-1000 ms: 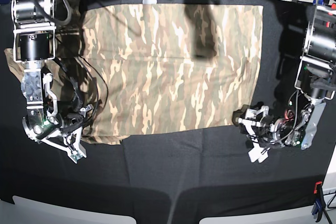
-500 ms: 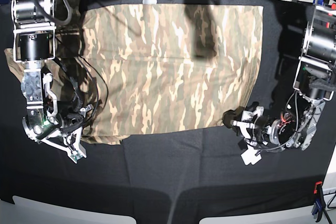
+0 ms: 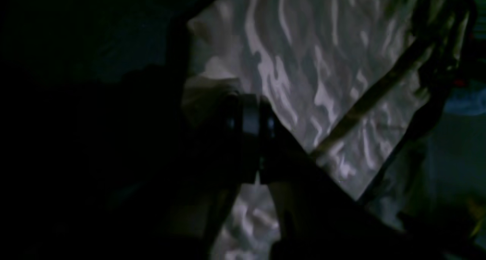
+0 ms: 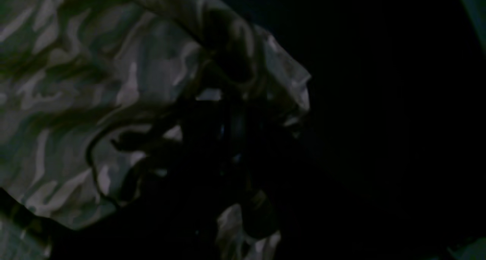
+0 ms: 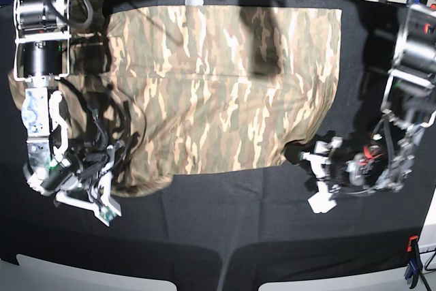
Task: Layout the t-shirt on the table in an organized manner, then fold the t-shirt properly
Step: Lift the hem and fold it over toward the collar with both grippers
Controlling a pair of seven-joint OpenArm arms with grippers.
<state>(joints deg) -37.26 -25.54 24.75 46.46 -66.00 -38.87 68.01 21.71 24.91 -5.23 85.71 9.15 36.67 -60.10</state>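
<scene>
Left gripper (image 5: 320, 180) sits at the t-shirt (image 5: 225, 86) lower corner; right gripper (image 5: 102, 192) at its opposite lower corner. Both claws are closed. Shirt lies spread on the table (image 5: 225, 223), long axis side to side. We read no writing.

I see the t-shirt (image 5: 218, 86) spread out mostly flat on the black surface (image 5: 238, 223). It has tan, beige and brown camouflage streaks. Its top edge runs straight along the far side. The near edge is wavy, and both near corners look bunched and a bit lifted.
</scene>
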